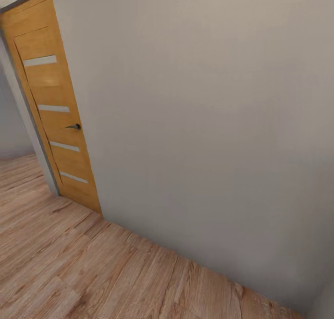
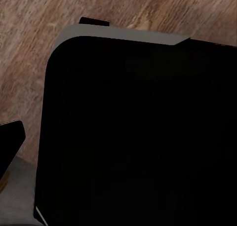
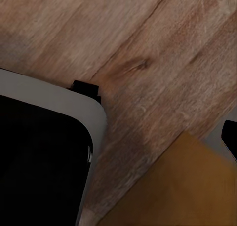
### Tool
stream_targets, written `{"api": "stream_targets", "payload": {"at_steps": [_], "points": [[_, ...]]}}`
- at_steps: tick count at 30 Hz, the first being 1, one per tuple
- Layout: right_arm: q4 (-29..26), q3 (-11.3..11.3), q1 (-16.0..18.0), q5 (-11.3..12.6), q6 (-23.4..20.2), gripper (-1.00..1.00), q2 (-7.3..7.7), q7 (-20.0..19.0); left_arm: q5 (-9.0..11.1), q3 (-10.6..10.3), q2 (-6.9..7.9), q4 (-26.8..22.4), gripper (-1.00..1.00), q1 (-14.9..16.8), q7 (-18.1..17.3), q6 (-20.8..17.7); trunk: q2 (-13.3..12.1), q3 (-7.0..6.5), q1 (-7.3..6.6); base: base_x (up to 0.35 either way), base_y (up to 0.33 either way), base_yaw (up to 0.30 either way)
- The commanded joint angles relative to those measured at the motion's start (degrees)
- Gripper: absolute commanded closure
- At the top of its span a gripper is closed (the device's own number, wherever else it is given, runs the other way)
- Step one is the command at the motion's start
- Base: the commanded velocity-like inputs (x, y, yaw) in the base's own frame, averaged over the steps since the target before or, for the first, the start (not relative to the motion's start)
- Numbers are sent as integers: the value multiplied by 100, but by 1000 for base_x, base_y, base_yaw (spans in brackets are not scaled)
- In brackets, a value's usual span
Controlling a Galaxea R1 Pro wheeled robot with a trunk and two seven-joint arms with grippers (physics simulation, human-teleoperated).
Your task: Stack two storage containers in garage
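Note:
The two storage containers are out of view. The head view faces a plain grey-white wall [image 1: 208, 124] over light wood plank floor [image 1: 93, 272]. In the left wrist view, the robot's black base with its grey rim [image 2: 123, 34] sits over the planks, and a dark tip [image 2: 11, 137] juts in at the frame edge. The right wrist view has the same grey-rimmed base [image 3: 59, 95], wood floor [image 3: 148, 48] and a dark tip [image 3: 230, 136] at the edge. I cannot tell how either gripper's jaws stand.
A wooden door [image 1: 55, 110] with narrow glazed strips and a dark handle [image 1: 74, 126] stands shut at the wall's left end, with more plank floor to its left. A flat orange-brown surface [image 3: 182, 186] lies close by in the right wrist view.

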State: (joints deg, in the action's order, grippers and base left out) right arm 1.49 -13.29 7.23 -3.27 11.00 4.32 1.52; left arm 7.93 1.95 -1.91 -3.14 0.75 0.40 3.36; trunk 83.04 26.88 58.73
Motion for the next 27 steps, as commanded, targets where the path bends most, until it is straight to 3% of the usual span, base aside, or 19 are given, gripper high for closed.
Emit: {"api": "stream_targets", "payload": {"at_steps": [1, 7, 14, 27], "points": [[15, -4, 6, -34, 36, -100, 1, 16, 36, 15, -2, 6, -100, 4, 4, 18, 3, 6, 0, 0, 0, 280], [13, 33, 6, -34, 73, -100, 13, 15, 82, 14, -2, 3, -100, 4, 4, 21, 3, 6, 0, 0, 0, 280], [14, 37, 6, -39, 77, -100, 16, 15, 586, -5, -2, 6, -100, 4, -2, 18, 3, 6, 0, 2, 0, 280], [12, 36, 6, -42, 78, -100, 15, 16, 655, -8, -2, 6, -100, 4, 4, 23, 3, 6, 0, 248, 0, 280]]}}
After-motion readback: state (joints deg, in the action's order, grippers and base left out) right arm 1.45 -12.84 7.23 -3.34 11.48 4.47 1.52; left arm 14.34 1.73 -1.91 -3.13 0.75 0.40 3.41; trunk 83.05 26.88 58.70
